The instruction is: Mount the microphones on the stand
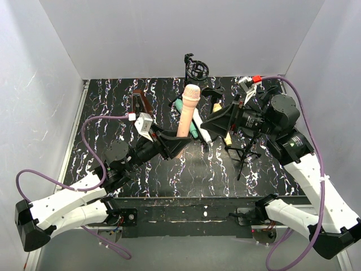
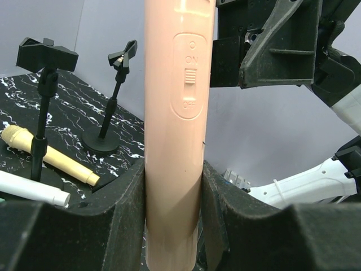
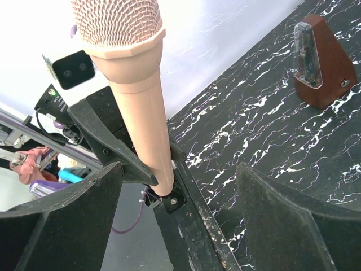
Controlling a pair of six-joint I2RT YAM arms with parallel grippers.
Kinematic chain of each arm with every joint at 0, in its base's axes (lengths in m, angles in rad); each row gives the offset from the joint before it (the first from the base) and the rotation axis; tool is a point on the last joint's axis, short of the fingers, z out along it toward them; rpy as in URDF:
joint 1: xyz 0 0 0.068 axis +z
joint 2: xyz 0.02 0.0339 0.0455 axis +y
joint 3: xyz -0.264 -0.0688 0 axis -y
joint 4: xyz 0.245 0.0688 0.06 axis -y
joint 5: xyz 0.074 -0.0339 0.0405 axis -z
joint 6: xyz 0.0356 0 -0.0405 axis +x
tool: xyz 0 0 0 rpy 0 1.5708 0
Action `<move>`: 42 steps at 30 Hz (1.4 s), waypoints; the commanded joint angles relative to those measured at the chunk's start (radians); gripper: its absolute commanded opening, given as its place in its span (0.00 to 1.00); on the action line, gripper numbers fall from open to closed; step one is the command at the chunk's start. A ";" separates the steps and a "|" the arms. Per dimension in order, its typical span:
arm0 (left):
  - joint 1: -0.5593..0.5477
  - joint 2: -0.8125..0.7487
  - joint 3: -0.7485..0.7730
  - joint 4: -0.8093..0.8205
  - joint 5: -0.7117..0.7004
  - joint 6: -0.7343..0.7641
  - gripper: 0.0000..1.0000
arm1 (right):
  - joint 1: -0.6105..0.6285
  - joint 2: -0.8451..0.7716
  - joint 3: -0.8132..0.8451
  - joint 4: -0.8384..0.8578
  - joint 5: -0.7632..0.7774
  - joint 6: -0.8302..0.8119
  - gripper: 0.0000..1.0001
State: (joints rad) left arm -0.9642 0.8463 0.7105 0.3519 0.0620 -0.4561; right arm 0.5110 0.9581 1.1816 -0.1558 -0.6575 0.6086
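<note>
My left gripper (image 1: pixel 178 145) is shut on the lower body of a peach-pink microphone (image 1: pixel 187 113) and holds it upright above the table. In the left wrist view the microphone (image 2: pixel 179 113) fills the middle between the pads (image 2: pixel 127 220), its ON/OFF switch facing the camera. My right gripper (image 1: pixel 205 125) is open and empty, just right of the microphone and facing it. In the right wrist view the microphone (image 3: pixel 135 101) stands left of centre, beyond the open fingers (image 3: pixel 62 220). Two black clip stands (image 2: pixel 42 101) (image 2: pixel 115 101) stand behind. A shock-mount stand (image 1: pixel 196 69) is at the back.
A teal microphone (image 1: pixel 181 107), a white one (image 1: pixel 200 127) and a yellow one (image 1: pixel 217 107) lie on the marbled black table (image 1: pixel 113 113). A black tripod stand (image 1: pixel 245 149) is under the right arm. A brown metronome (image 1: pixel 141 101) stands back left. White walls enclose the table.
</note>
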 commanded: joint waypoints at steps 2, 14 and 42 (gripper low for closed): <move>-0.001 0.004 -0.006 0.056 -0.004 0.002 0.00 | 0.003 0.011 0.021 0.056 0.006 0.028 0.88; -0.001 0.007 -0.025 0.081 -0.021 -0.013 0.00 | 0.003 0.030 0.024 0.087 0.004 0.016 0.89; -0.001 0.178 0.075 0.162 0.041 -0.013 0.00 | 0.054 0.206 0.156 0.145 -0.083 -0.030 0.79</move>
State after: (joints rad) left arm -0.9642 1.0069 0.7254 0.4572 0.0692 -0.4725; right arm 0.5529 1.1549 1.2888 -0.0669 -0.7406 0.5842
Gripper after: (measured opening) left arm 0.349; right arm 0.838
